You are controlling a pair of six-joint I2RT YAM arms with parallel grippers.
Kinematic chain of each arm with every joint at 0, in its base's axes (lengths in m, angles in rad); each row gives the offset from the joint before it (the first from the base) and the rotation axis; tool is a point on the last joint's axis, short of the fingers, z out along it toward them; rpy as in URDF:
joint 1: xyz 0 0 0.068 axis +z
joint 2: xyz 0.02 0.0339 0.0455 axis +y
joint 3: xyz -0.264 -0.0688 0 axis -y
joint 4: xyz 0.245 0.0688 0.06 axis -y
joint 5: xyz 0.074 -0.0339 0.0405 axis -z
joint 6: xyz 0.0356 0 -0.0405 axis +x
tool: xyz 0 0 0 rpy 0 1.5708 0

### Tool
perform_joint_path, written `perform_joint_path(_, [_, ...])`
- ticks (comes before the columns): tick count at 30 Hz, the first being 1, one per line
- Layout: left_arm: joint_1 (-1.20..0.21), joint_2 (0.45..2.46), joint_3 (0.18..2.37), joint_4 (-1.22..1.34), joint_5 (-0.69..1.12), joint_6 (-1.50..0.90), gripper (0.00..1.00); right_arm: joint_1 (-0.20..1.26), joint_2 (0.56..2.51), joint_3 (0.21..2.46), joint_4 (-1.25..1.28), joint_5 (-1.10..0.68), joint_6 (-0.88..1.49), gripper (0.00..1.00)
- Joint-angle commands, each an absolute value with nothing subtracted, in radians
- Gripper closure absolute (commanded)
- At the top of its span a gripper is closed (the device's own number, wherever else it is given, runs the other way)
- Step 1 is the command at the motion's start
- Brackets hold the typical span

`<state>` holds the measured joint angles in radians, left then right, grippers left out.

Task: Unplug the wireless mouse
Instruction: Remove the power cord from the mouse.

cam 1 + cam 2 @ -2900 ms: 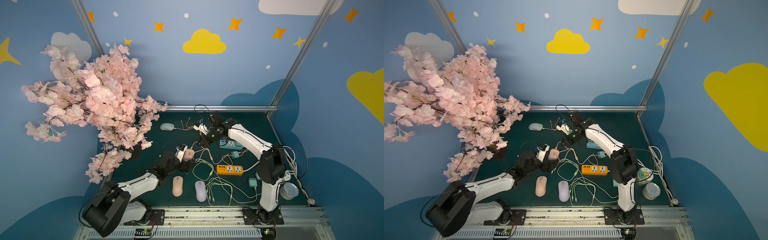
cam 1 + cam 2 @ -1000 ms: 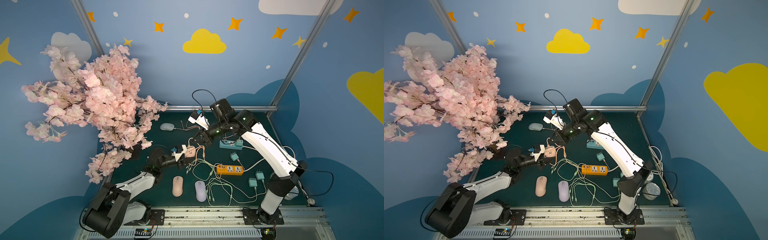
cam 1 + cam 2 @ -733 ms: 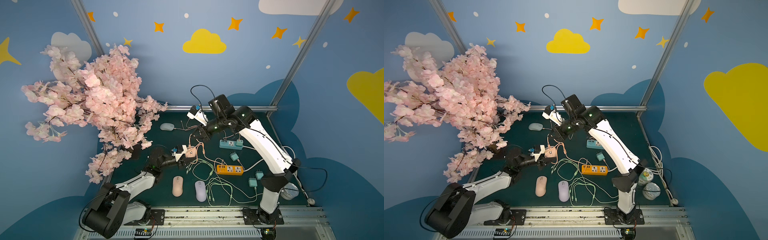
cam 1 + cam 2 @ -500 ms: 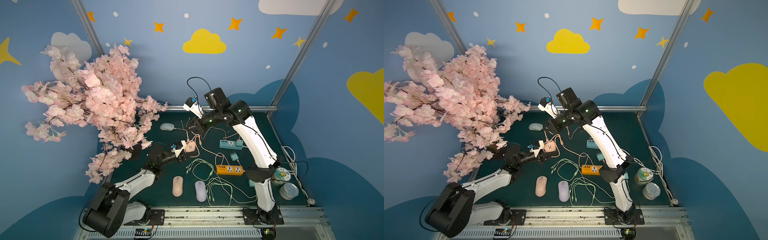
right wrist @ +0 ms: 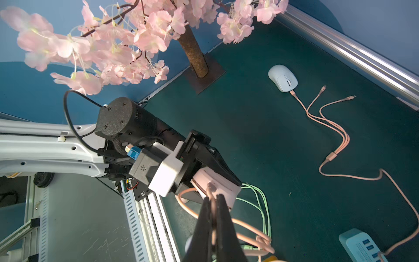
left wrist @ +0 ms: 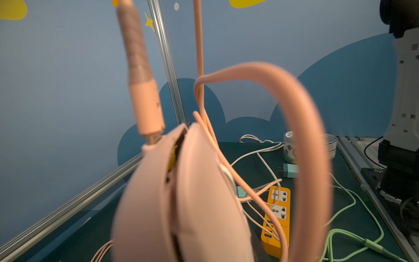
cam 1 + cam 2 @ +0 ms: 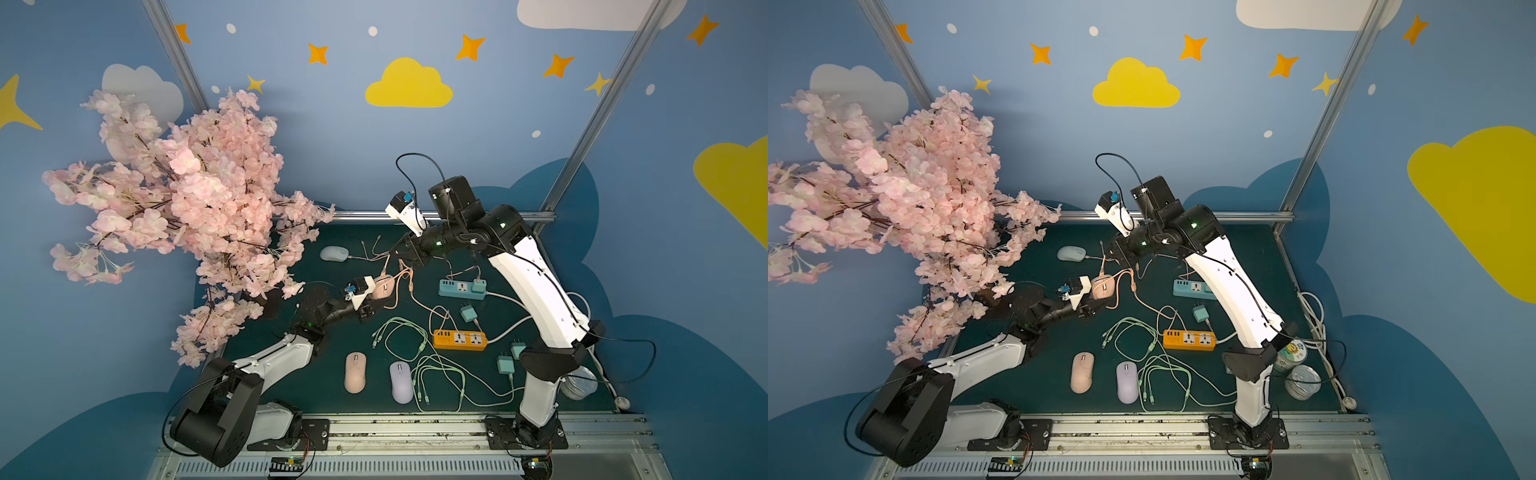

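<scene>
Pinching the cable just behind its seated plug, your right gripper stands nearly in line with the plug's axis; your left gripper clamps the pink mouse.

No legible text, brand or number anywhere (print on the tin too small)

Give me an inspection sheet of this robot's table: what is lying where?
Surface: dark green mat, crowded.
Job's things: pink mouse raised off the mat; plug of the pink cable still in its port.
Clutter: peach mouse, lilac mouse, pale blue mouse, orange power strip, teal power strip, adapters, jars.
Grippers: left gripper holds the pink mouse; right gripper shut on the pink cable.
Cables: green cables looped on the mat; second pink cable plugged into pale blue mouse.
Surroundings: blossom tree, blue walls with clouds.
</scene>
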<state>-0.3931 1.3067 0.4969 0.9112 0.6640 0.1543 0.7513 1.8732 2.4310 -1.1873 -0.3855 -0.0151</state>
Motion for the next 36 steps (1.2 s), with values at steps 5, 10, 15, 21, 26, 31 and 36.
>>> perform_joint_path(5, [-0.396,1.342,0.460,0.597,0.729,0.234,0.90,0.682,1.826,2.505,-0.874,-0.457,0.068,1.00])
perform_joint_path(10, [-0.408,1.353,0.481,0.547,0.719,0.261,0.92,0.796,1.976,2.603,-0.926,-0.513,0.076,1.00])
perform_joint_path(15, [-0.413,1.373,0.494,0.542,0.706,0.259,0.92,0.806,1.965,2.682,-0.981,-0.449,0.023,1.00])
perform_joint_path(21, [-0.412,1.390,0.503,0.547,0.719,0.261,0.92,0.678,1.842,2.647,-0.987,-0.396,0.009,1.00])
perform_joint_path(26, [-0.413,1.371,0.501,0.537,0.708,0.261,0.94,0.620,1.821,2.572,-1.011,-0.352,0.031,1.00])
perform_joint_path(31, [-0.395,1.356,0.502,0.548,0.609,0.168,0.91,0.702,1.854,2.480,-1.032,-0.341,0.021,1.00])
perform_joint_path(36, [-0.329,1.274,0.490,0.455,0.245,-0.168,0.87,0.728,1.814,2.162,-0.867,-0.377,0.084,1.00])
